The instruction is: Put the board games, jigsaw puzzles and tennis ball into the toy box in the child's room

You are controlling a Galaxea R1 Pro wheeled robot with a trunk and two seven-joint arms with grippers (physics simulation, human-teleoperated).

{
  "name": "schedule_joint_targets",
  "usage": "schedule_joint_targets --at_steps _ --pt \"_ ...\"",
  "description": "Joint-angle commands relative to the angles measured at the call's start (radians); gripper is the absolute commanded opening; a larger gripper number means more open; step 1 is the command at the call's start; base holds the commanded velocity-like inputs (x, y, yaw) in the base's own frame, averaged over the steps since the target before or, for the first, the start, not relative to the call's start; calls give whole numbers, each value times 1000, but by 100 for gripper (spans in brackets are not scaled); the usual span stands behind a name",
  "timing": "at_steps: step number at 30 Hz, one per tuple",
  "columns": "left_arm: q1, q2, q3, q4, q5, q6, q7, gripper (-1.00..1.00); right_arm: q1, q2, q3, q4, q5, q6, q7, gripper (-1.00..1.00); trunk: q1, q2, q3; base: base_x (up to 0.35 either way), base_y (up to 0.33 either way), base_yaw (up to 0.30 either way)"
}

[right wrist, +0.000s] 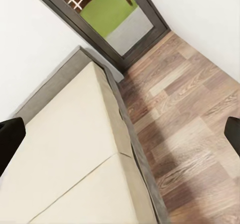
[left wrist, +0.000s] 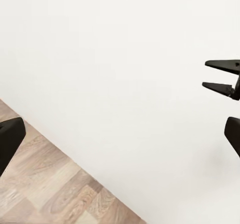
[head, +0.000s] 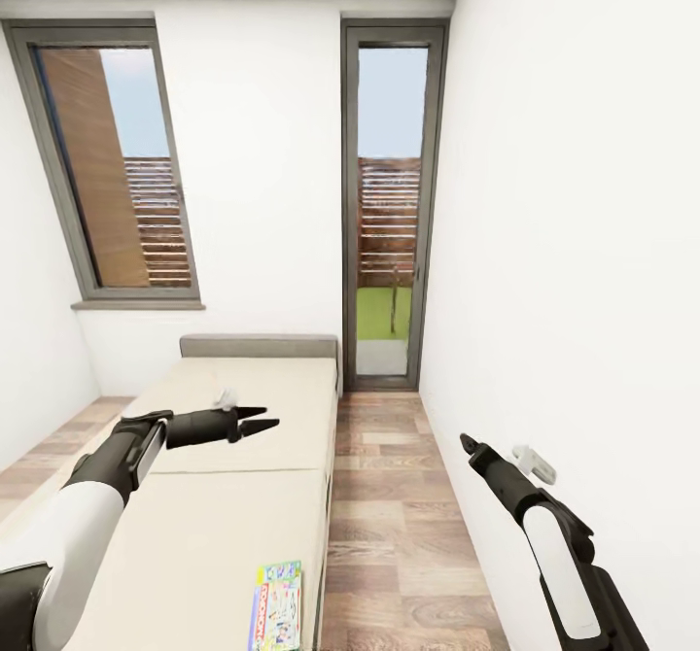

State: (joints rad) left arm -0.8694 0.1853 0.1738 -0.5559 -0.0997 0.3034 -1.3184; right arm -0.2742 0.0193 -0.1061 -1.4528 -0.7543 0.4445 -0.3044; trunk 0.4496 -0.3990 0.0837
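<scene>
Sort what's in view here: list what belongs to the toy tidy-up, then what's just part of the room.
Job:
- board game, lying at the near edge of the bed
- left gripper and right gripper, both empty

Room only:
- window
- glass door
- wood floor

Head view high, facing down the bed, right wrist sharing it, left wrist facing wall

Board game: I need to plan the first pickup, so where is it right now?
In the head view the board game lies flat on the bed, at its near right edge beside the wood floor.
</scene>
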Motion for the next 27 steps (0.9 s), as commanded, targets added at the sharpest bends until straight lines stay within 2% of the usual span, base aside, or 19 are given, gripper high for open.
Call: schedule_joint_targets --at_steps 1,14,19,27 --pt "0 -1 7 -1 -10 12 6 100 0 1 -1 -1 -10 3 -7 100 0 -1 -2 0 0 0" --pt "0 -3 9 1 -9 35 170 100 0 1 -1 4 -10 3 -8 100 0 -1 -23 0 0 0" --pt "0 -10 9 1 -9 38 213 100 0 0 -1 5 -10 3 -8 100 0 -1 -32 0 0 0" --pt "-1 -23 9 1 -9 58 320 100 0 0 0 5 -10 3 -7 100 0 -1 -45 0 0 0"
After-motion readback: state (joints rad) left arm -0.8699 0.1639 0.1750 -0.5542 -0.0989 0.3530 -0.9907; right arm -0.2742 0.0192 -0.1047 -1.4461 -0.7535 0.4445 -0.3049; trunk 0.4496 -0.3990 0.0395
